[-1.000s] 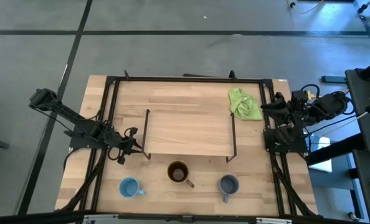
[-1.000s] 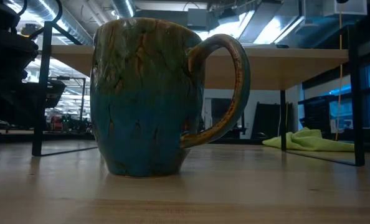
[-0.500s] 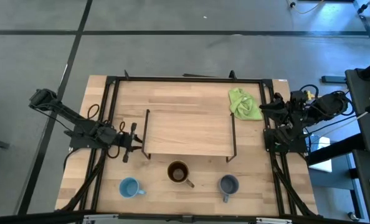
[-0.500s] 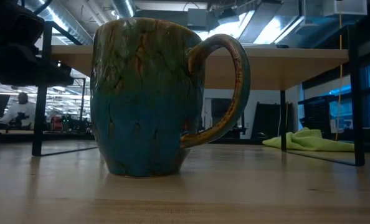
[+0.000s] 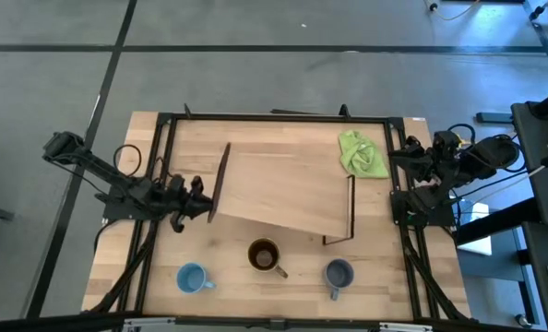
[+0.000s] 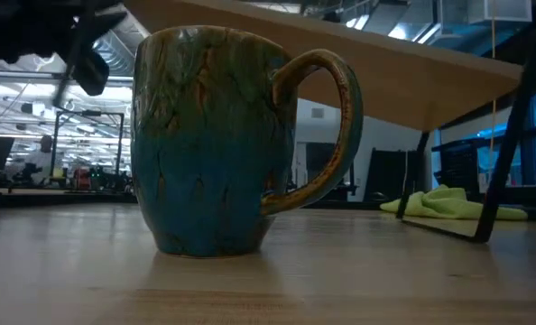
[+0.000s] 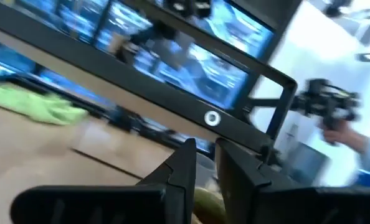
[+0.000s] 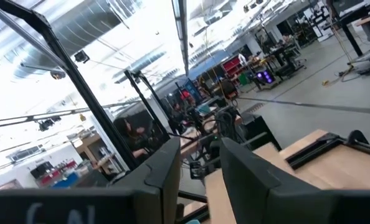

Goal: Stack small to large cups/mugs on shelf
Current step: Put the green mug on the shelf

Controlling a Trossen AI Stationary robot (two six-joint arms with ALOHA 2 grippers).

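The shelf (image 5: 283, 189) is tipped. Its left end is raised and its right end frame (image 5: 350, 217) stands on the table; in the low view its board (image 6: 385, 63) slants down to the right. My left gripper (image 5: 207, 201) is slightly open at the shelf's left end frame (image 5: 220, 180). Three mugs stand upright along the near edge: light blue (image 5: 192, 277), brown (image 5: 265, 255) and dark grey-blue (image 5: 339, 273). The brown mug (image 6: 218, 153) fills the low view. My right gripper (image 5: 412, 155), partly open, waits at the table's right edge. My left gripper (image 7: 203, 152) comes level from the table's left with its slightly open fingertips just below the black bar of the left end frame (image 7: 211, 118). That end is lifted off the table. Whether the fingers push up under the bar or only lie against it, I cannot tell.
A lime-green cloth (image 5: 362, 155) lies at the far right of the table, behind the shelf's right end. Black rails (image 5: 274, 117) run along the table's edges. Bare wood shows between the mugs and the tipped shelf.
My left gripper has moved from near the table's left side toward the shelf's left end and up. The shelf's left end has risen off the table and the board now slants. Its right end frame has stayed down and shifted a little toward the near edge.
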